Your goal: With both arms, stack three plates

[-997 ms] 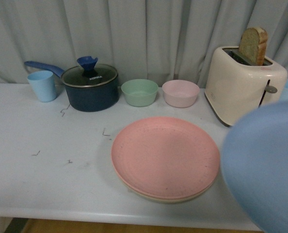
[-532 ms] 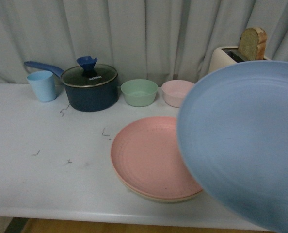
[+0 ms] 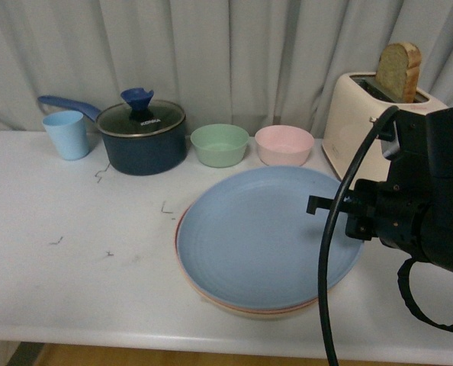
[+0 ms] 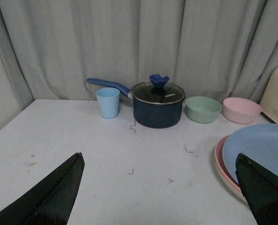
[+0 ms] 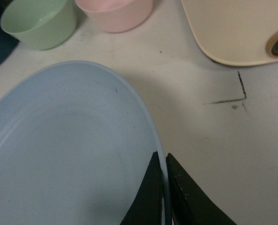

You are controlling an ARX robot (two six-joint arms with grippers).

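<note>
Swung down from mid-air, the stiff, light-looking, matte blue round plate (image 3: pixel 268 232) now rests on the pink plate (image 3: pixel 182 229), its thin rim still pinched in the right claw (image 5: pixel 164 187), the left claw (image 4: pixel 157 197) spread apart.

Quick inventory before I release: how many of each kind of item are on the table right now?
Plates: 3, stacked: blue plate on top, pink plate under it, beige plate at the bottom
Bowls: 2: green bowl, pink bowl
Cups: 2: light blue cups
Pots: 1: lidded pot
Toasters: 1: toaster, holding a bread slice
Total: 9 items, plus the bread
</note>
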